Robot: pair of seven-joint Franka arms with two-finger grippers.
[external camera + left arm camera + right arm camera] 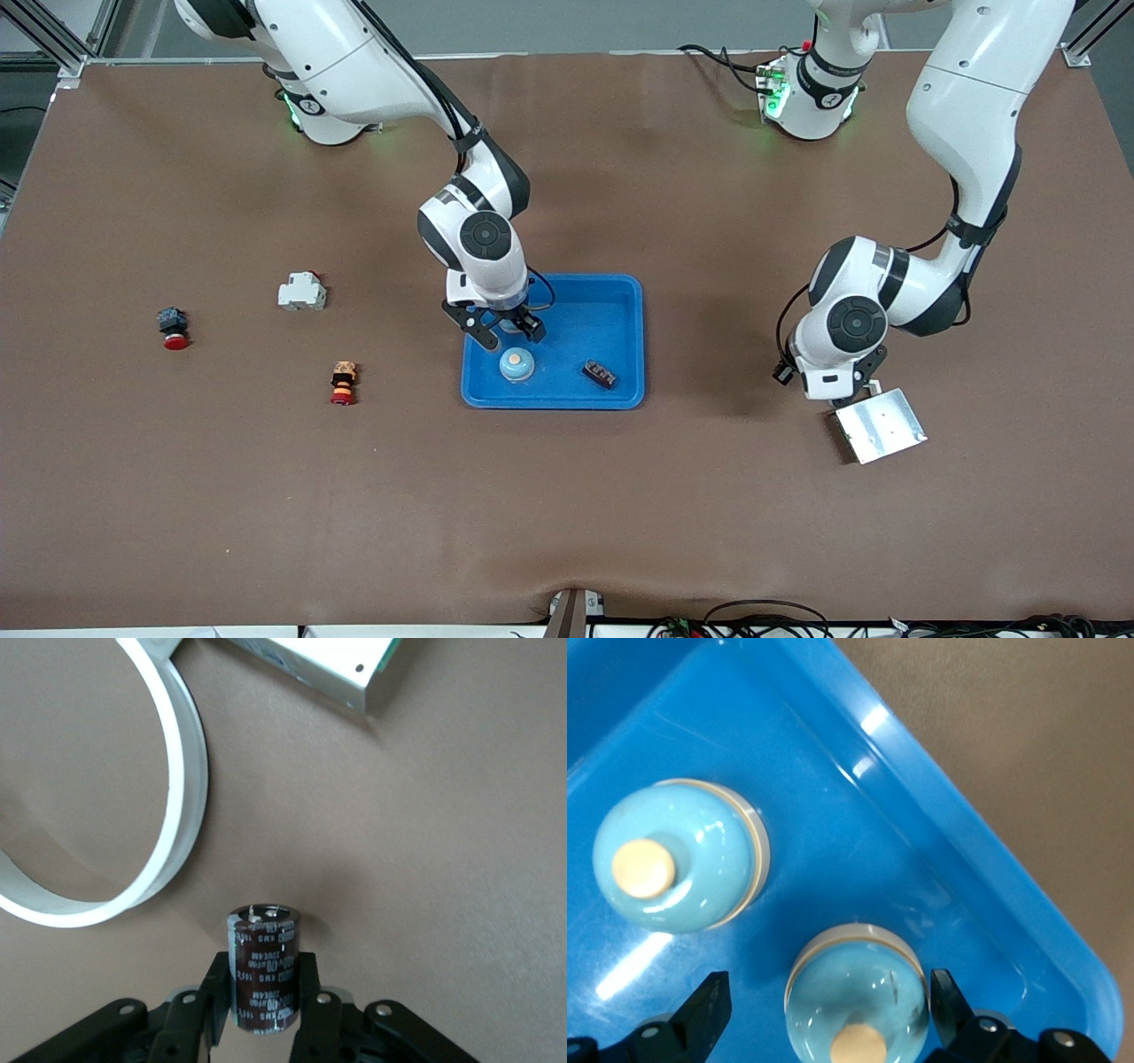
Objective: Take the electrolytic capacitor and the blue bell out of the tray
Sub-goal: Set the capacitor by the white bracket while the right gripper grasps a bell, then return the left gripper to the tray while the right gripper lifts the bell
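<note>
Up close, your left gripper (pixel 263 1001) is opening its jaws around the capacitor (pixel 262 967), a dark brown can with a silver top and pale lettering, upright with its lower body between the two black fingers (pixel 306 988). Below it you see only brown table (pixel 425 859). A white ring (pixel 182 788) lies off to one side in that wrist view, and the corner of a metal plate (pixel 341 669) shows at the frame's edge. From the front, that gripper (pixel 850 399) hangs toward the left arm's end of the table, right beside the silvery plate (pixel 880 425); you cannot see the capacitor from there.

Your right gripper (pixel 824 1001) stands with jaws spread wide, gripping nothing. Between the fingers (pixel 709 1005) sits a light blue bell (pixel 858 997) with a cream button on top, daylight only on its left side. A second bell (pixel 678 859), same make, sits just beside it in the blue tray (pixel 948 850). From the front, the gripper (pixel 505 330) is low over the tray (pixel 620 292) near the edge toward the right arm's end, and only one bell (pixel 516 364) shows clear, nearer the camera than the gripper. A small black part (pixel 600 374) lies in the tray too.

Out on the table toward the right arm's end: a white breaker block (pixel 302 291), a red-capped button (pixel 174 328), and an orange and red stacked part (pixel 343 382).
</note>
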